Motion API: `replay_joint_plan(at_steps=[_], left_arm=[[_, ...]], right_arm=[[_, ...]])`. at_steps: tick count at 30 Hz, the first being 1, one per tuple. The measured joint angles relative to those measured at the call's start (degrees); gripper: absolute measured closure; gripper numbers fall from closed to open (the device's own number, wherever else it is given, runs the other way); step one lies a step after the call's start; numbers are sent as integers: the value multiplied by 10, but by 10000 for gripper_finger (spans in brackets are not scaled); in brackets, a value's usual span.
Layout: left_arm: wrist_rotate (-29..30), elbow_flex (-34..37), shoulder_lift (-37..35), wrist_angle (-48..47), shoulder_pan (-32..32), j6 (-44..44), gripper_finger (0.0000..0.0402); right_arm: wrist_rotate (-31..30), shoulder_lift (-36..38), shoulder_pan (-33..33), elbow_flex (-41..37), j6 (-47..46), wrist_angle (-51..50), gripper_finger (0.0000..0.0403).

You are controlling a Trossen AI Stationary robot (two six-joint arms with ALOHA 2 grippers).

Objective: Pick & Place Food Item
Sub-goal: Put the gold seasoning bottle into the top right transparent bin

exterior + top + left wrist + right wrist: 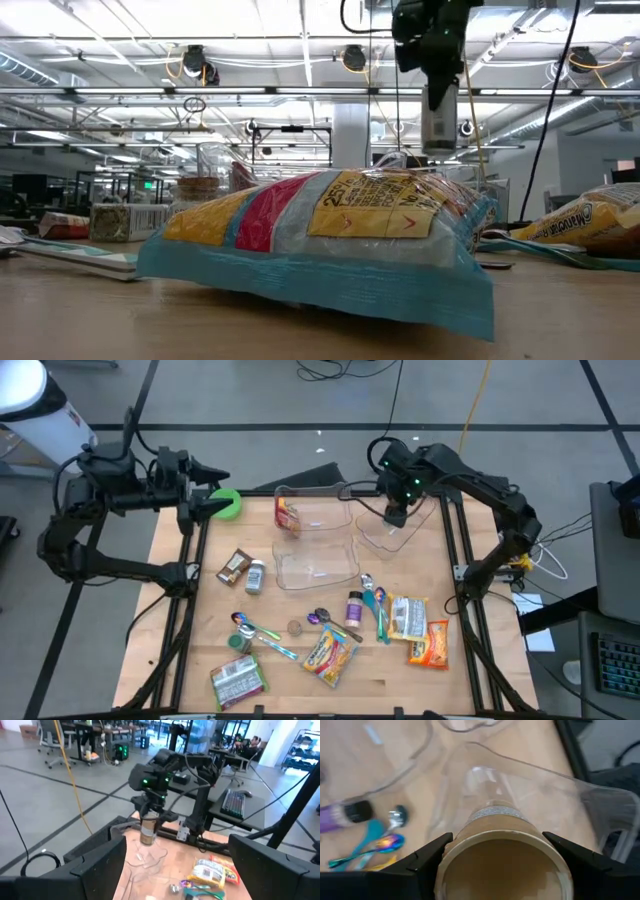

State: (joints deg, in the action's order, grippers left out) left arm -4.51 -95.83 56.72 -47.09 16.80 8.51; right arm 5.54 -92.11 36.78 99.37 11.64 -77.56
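Right wrist view: brown cylindrical jar is pinched by right gripper, hung over clear plastic container near desk's far right corner, likely for placing inside. Left gripper is parked spread at far left edge.

The right tool is hanging downward, fingers clamped around a load; the left tool is waiting raised, fingers spread.

The right hand hangs over a clear container; the left hand waits beside a green lid.
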Motion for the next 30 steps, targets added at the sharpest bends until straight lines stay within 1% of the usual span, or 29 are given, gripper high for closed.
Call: replay_joint_plan(at_steps=[5, 11, 19, 24, 26, 30], left_arm=[[-8, 29, 0, 5, 0, 7, 52], [-13, 74, 0, 17, 0, 21, 61], [-75, 127, -2, 89, 0, 43, 62], [-76, 150, -2, 113, 0, 45, 70], [-76, 158, -2, 115, 0, 48, 71], [-75, 166, -2, 116, 0, 48, 69]], right_arm=[[-45, -18, 5, 0, 1, 20, 130], [-43, -44, 19, 0, 0, 31, 130], [-44, -44, 59, 0, 3, 64, 130], [-58, -42, 86, 0, -1, 63, 130], [-59, -45, 96, 0, -26, 70, 130], [-55, -54, 112, 0, -107, 73, 130]])
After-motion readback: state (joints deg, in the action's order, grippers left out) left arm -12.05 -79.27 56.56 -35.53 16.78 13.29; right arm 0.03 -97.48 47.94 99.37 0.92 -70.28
